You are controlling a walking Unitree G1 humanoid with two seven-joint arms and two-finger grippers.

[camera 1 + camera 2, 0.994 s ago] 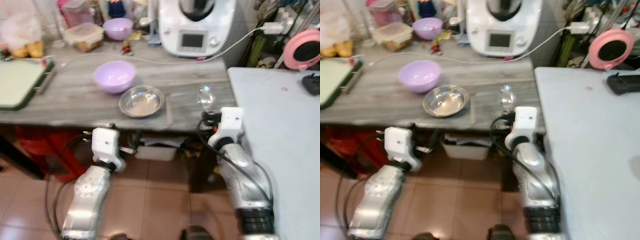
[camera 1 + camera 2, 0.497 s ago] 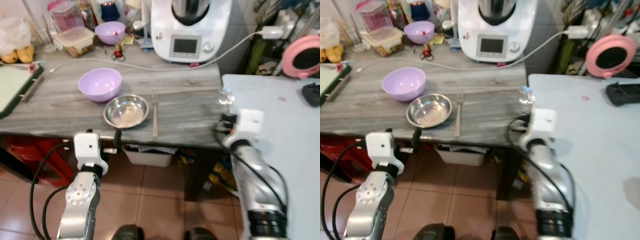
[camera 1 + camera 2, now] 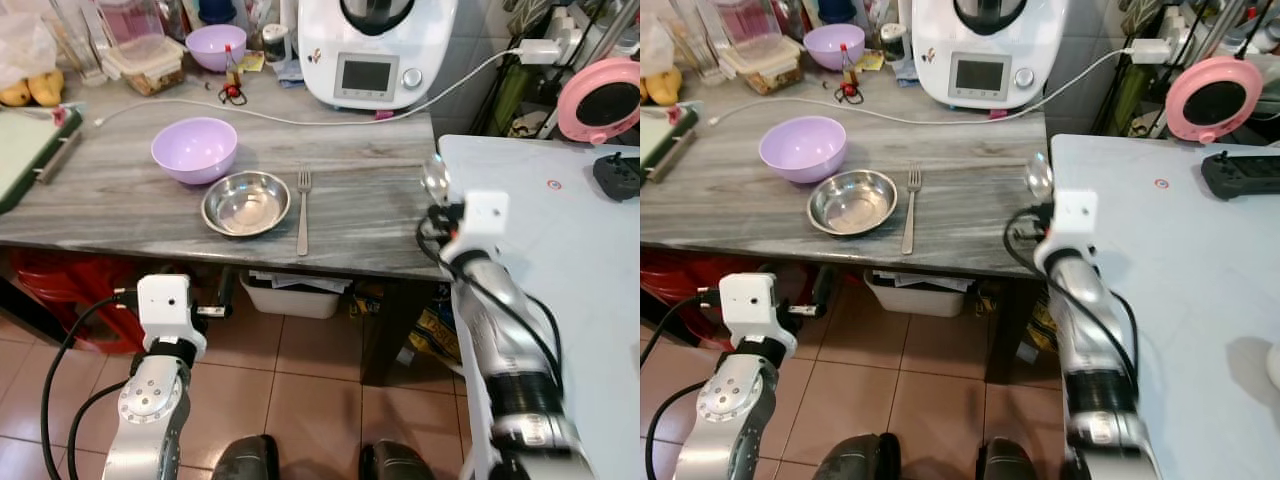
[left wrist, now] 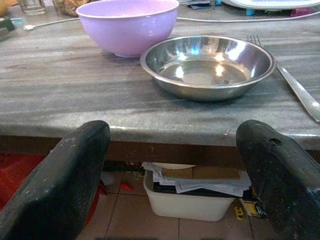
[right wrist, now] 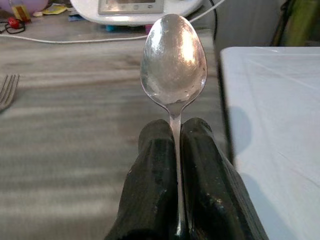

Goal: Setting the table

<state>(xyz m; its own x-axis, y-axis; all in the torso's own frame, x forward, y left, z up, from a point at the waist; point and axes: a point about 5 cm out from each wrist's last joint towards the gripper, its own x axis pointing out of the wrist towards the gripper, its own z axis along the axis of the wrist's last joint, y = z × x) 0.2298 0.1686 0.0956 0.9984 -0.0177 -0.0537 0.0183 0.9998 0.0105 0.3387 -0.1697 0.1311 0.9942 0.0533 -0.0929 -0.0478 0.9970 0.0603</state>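
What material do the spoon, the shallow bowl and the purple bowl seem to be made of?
Spoon in the right gripper: polished metal, probably steel, mirror glare. Shallow bowl: the same shiny metal, bright reflections inside. Purple bowl: likely plastic, opaque with a soft sheen.

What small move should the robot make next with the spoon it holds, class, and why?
Probably carry the right hand leftward toward the steel bowl. It is shut on the spoon near the wooden table's right edge. The fork already lies right of the bowl, so the spoon likely belongs beside them. The left hand hangs open just in front of the table edge.
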